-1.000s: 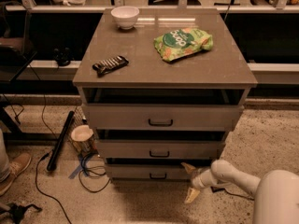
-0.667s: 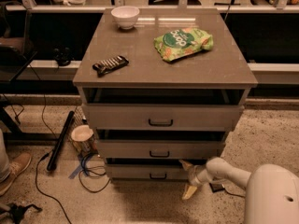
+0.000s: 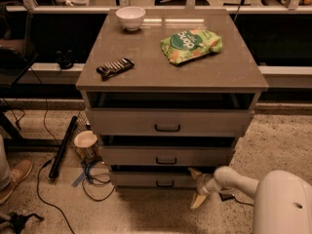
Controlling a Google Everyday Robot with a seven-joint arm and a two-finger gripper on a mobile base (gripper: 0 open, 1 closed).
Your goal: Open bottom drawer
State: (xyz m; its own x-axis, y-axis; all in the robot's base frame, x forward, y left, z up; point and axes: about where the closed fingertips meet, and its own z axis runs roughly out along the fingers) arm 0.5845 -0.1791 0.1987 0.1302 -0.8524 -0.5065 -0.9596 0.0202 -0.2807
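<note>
Nearest, at the lower right, one white rounded robot arm (image 3: 243, 182) reaches left, low over the floor. Its gripper (image 3: 196, 187) sits at the right end of the bottom drawer (image 3: 141, 179). Its two tan fingers (image 3: 197, 202) are spread wide, one angled up and one down, with nothing between them. The bottom drawer is the lowest of three grey-beige flat fronts, each with one small black bar handle (image 3: 165, 184). Above it come the middle drawer (image 3: 126, 156) and the top drawer (image 3: 122, 122). Left of the cabinet are one paper cup (image 3: 86, 141) and one black rod (image 3: 62, 147). On the grey cabinet top (image 3: 161, 72) lie one dark wrapped bar (image 3: 115, 68), one green snack bag (image 3: 191, 45) and, farthest, one white bowl (image 3: 130, 17).
</note>
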